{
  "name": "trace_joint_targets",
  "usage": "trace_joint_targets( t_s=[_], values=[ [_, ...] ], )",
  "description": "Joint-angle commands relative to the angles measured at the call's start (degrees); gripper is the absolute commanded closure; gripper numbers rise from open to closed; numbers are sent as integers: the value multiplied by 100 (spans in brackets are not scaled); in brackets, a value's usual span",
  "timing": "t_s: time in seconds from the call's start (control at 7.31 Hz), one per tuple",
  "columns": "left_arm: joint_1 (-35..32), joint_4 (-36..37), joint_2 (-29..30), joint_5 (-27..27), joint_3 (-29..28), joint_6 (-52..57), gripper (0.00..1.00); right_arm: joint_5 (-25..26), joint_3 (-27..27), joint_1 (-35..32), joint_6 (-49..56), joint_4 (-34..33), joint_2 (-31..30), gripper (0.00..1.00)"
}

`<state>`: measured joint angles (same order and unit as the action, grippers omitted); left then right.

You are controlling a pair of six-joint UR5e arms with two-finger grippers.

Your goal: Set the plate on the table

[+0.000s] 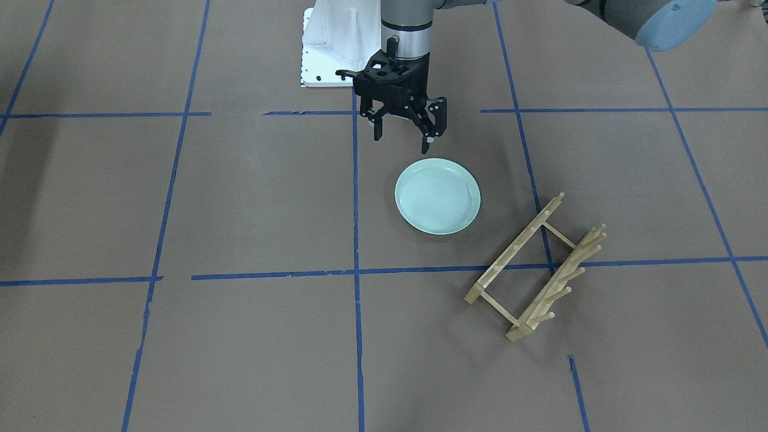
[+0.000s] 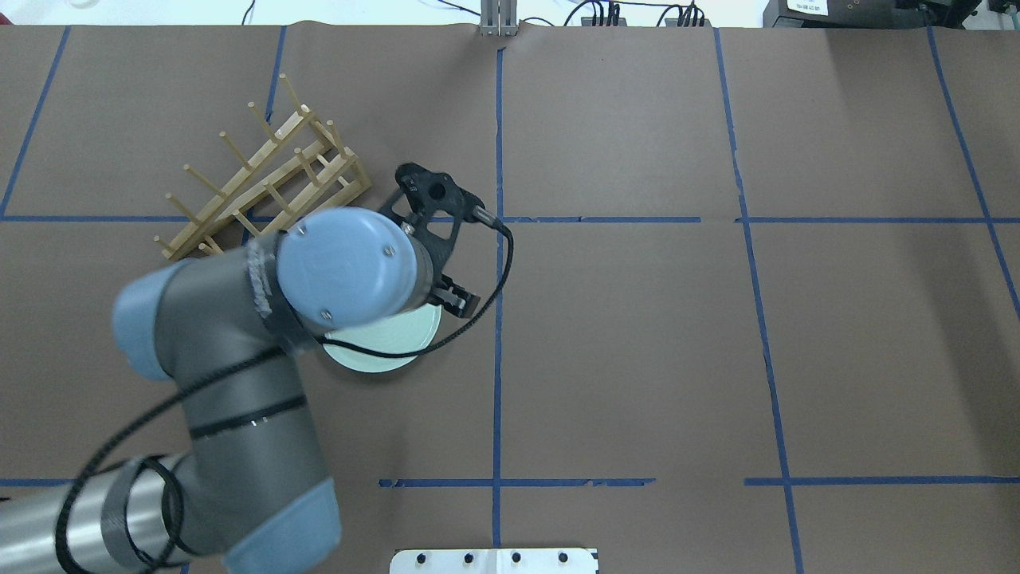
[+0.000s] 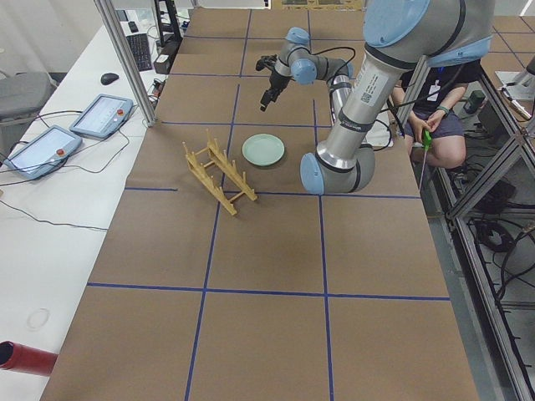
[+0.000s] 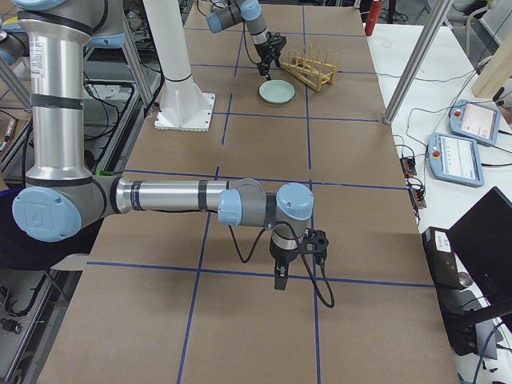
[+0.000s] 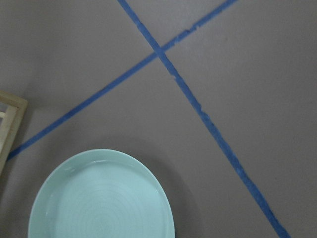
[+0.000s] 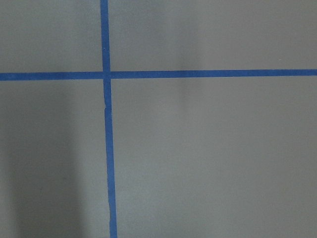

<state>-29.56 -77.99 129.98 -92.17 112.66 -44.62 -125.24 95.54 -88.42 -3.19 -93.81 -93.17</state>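
Mint-green plate (image 1: 438, 196) lies flat on the tabletop (image 1: 252, 198), near the rack (image 1: 537, 270). My left hand (image 1: 402, 137) hangs above its edge, spread wide, empty. I judge it stiff, glazed, slippery, breakable; pinch the raised rim only.

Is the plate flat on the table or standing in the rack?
Flat on the table. The plate lies face up, apart from the rack; the left hand is open, not touching it.
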Motion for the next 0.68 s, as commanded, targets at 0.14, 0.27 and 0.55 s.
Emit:
trace_joint_targets(
  t_s=[0.14,0.27,0.55],
  values=[
    [-2574,-41,-585,-2293,212,154,0,0,0,-8,3,3,0,0],
    [-3312,-50,-1049,-2776,195,1043,0,0,0,0,3,3,0,0],
    [-4526,-58,-2303,-3830,-6,3317,0,0,0,0,3,3,0,0]
  ],
)
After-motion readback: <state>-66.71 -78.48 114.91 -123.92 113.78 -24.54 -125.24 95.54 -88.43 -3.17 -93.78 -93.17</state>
